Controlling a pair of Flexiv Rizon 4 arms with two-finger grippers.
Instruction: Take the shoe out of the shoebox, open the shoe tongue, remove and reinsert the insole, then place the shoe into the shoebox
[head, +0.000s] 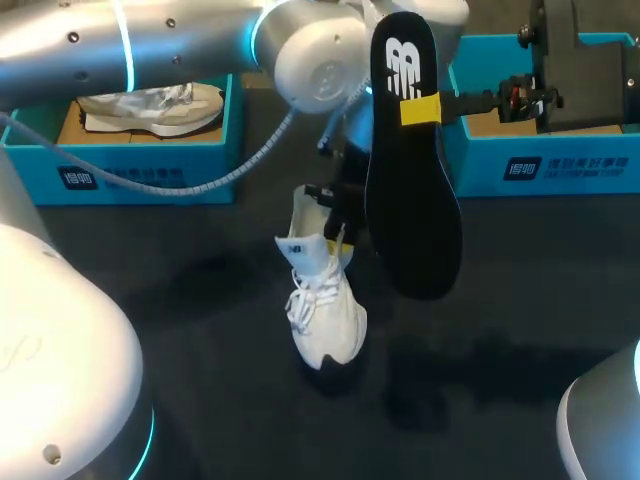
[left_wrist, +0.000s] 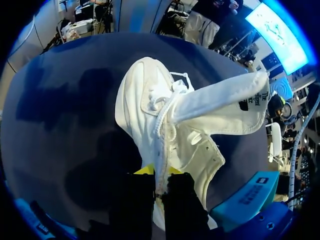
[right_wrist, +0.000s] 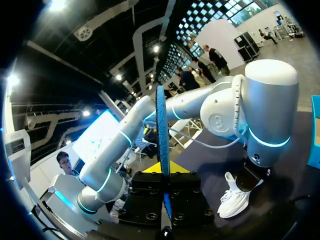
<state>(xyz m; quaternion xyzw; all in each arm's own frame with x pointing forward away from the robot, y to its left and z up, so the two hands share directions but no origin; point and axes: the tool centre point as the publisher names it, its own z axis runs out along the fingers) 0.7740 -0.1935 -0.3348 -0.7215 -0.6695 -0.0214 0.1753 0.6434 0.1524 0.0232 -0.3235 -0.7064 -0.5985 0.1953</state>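
White shoe (head: 325, 310) stood mid-frame, tongue raised, left gripper (left_wrist: 157, 173) pinching the side of its collar, right gripper (head: 420, 110) clamped on black insole (head: 412, 210) (upright, upper middle), blue shoebox (head: 150, 172) upper left.

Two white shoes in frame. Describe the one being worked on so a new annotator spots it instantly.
On the dark table, look at the middle, beside the raised black insole. The white shoe sits there with the side of its collar pinched in the left gripper and its tongue flipped up. The other white shoe lies inside the blue shoebox at the back left, untouched.
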